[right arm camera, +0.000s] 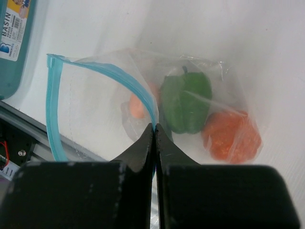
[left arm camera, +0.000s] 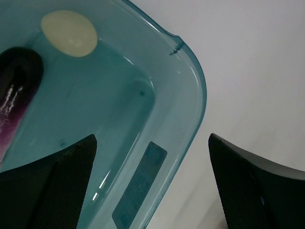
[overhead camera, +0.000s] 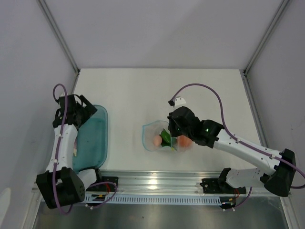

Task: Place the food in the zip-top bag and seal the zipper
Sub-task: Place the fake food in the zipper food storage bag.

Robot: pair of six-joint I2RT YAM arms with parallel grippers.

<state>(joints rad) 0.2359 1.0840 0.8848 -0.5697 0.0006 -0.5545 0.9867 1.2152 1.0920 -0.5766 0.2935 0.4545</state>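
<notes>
The clear zip-top bag point(overhead camera: 151, 136) lies mid-table with its mouth open toward the left. Its light-blue zipper point(right arm camera: 53, 112) curves open. Inside are a green bell pepper point(right arm camera: 186, 102), an orange round fruit point(right arm camera: 231, 136) and a pinkish egg shape point(right arm camera: 137, 107). My right gripper point(right arm camera: 156, 129) is shut on the zipper strip at the bag's upper edge; it also shows in the top view point(overhead camera: 175, 128). My left gripper point(left arm camera: 152, 186) is open and empty above the teal tray point(left arm camera: 195, 81), which holds a cream egg point(left arm camera: 69, 33) and a purple eggplant point(left arm camera: 14, 90).
The teal tray point(overhead camera: 101, 136) sits at the table's left edge under the left arm. A metal rail point(overhead camera: 157, 179) runs along the near edge. Grey walls enclose the table on three sides.
</notes>
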